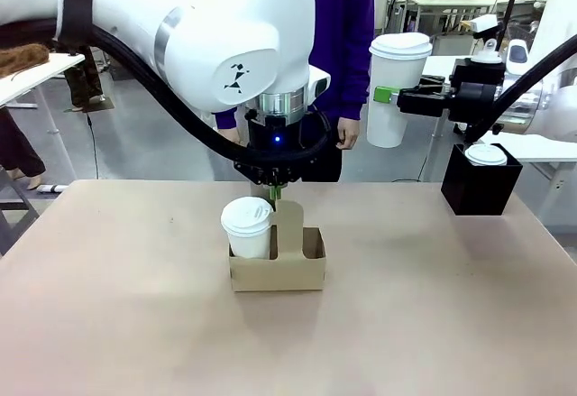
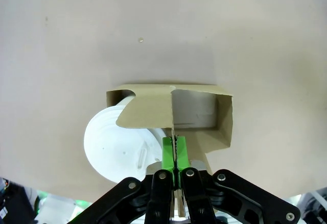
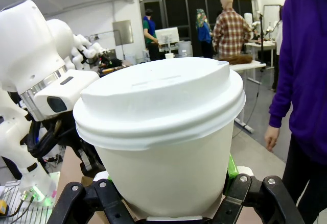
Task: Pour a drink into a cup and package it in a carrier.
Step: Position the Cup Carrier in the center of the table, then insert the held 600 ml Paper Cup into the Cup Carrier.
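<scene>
In the front view, the low brown cardboard carrier (image 1: 275,270), with box-like compartments and an upright centre handle panel, sits on the beige table (image 1: 135,324). The left gripper (image 1: 275,195) hangs straight above the carrier, its jaws pinched narrow on the top of the handle panel. A white lidded paper cup (image 1: 246,226) stands in the carrier's left compartment, just beside the panel. The tall white tapered paper cup (image 1: 397,89) with a domed lid is in the air, upright, well to the right of the carrier and higher than it. The right gripper (image 1: 388,96) clamps it around the body. A black box (image 1: 480,188) sits on the table to the right of the carrier and farther back, with a smaller white lidded cup (image 1: 486,154) standing in it. A person (image 1: 347,44) in a purple top stands beyond the carrier.

In the left wrist view, the left gripper (image 2: 175,155) has its green pads pressed together on the thin edge of the carrier (image 2: 225,124) handle panel. The white lidded paper cup (image 2: 117,145) sits to one side of that panel.

In the right wrist view, the right gripper (image 3: 168,201) has its fingers wrapped on either side of the tall white tapered paper cup (image 3: 168,132). The white left arm (image 3: 36,55) is behind it and the person (image 3: 306,81) is at the edge.
</scene>
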Motion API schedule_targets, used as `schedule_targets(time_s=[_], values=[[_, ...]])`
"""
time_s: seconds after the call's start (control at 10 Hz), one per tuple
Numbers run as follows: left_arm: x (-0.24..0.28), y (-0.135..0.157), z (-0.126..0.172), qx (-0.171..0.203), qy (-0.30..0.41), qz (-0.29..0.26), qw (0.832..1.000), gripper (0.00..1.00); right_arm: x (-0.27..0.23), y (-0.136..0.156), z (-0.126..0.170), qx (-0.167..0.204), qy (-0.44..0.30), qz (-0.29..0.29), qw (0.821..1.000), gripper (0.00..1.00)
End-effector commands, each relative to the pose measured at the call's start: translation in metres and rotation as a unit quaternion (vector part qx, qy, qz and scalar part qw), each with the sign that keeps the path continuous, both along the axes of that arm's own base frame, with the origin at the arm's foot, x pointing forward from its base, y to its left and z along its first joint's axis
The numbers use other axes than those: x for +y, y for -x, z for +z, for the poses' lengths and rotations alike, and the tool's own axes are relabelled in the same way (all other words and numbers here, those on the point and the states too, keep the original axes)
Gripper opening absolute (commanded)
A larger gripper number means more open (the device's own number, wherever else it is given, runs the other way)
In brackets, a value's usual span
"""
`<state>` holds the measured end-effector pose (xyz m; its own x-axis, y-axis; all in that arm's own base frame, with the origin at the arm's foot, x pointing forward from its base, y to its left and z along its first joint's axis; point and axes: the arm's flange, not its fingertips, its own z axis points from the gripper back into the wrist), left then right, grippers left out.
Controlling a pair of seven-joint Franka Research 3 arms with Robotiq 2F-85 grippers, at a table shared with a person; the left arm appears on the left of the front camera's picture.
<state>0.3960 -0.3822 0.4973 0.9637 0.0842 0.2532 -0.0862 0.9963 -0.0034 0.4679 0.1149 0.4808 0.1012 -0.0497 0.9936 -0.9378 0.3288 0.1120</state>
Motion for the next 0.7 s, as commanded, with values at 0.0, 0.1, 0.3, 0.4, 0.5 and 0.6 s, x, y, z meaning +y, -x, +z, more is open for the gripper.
schedule_targets(time_s=[0.0, 0.1, 0.3, 0.4, 0.5, 0.6], values=[[-0.0022, -0.0035, -0.0013, -0.004, -0.001, 0.004, 1.0, 0.02, 0.002, 0.0015, 0.0033, -0.006, 0.003, -0.001, 1.0, 0.8], [0.0, 0.0, 0.0, 0.0, 0.0, 0.0, 1.0, 0.02, 0.002, 0.0015, 0.0033, -0.006, 0.003, -0.001, 1.0, 0.8], [0.0, 0.0, 0.0, 0.0, 0.0, 0.0, 1.0, 0.02, 0.002, 0.0015, 0.0033, -0.006, 0.003, -0.001, 1.0, 0.8], [0.0, 0.0, 0.0, 0.0, 0.0, 0.0, 1.0, 0.02, 0.002, 0.0015, 0.0033, -0.006, 0.003, -0.001, 1.0, 0.8], [0.0, 0.0, 0.0, 0.0, 0.0, 0.0, 1.0, 0.02, 0.002, 0.0015, 0.0033, -0.006, 0.003, -0.001, 1.0, 0.8], [0.0, 0.0, 0.0, 0.0, 0.0, 0.0, 1.0, 0.02, 0.002, 0.0015, 0.0033, -0.006, 0.003, -0.001, 1.0, 0.8]])
